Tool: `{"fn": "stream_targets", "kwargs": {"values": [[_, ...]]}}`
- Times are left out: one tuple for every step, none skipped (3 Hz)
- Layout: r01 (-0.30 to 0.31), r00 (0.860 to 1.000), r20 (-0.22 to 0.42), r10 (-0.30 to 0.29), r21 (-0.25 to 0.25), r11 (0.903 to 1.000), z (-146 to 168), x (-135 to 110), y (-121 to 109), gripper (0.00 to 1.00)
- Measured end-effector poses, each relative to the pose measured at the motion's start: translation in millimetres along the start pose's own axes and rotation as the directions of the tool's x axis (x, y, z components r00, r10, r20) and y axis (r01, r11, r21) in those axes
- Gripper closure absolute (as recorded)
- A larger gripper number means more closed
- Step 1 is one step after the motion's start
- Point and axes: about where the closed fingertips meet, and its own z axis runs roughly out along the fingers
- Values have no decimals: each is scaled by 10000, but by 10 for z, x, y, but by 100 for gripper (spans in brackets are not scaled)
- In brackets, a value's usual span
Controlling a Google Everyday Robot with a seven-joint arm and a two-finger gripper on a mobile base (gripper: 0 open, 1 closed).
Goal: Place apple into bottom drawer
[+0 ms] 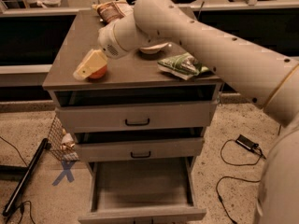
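One round red-orange apple [99, 73] rests near the front corner of the grey-brown cabinet's top surface [126, 71]. It lies directly beneath the cream-coloured end effector [90, 64], which slants down over it and partly covers it. Whether the end effector is spread or pinching the apple cannot be told. Being round, the apple offers no long axis. Lower down, the wide, shallow bottom drawer [140, 185] stands pulled out, with nothing visible inside. Behind the arm, a white bowl [152, 49] shows only its rim, its contents hidden. A green foil packet [182, 65] lies beside it.
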Motion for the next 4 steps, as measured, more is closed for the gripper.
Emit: {"fn": "stream_targets", "kwargs": {"values": [[-832, 9953, 494, 839, -154, 9964, 232, 117, -34, 0], [-1516, 9850, 837, 1509, 26, 9884, 332, 245, -138, 0], [-2131, 9714, 1111, 2098, 184, 9769, 383, 398, -231, 26], [-2144, 9677, 1338, 2137, -89, 9767, 436, 430, -203, 49]]}}
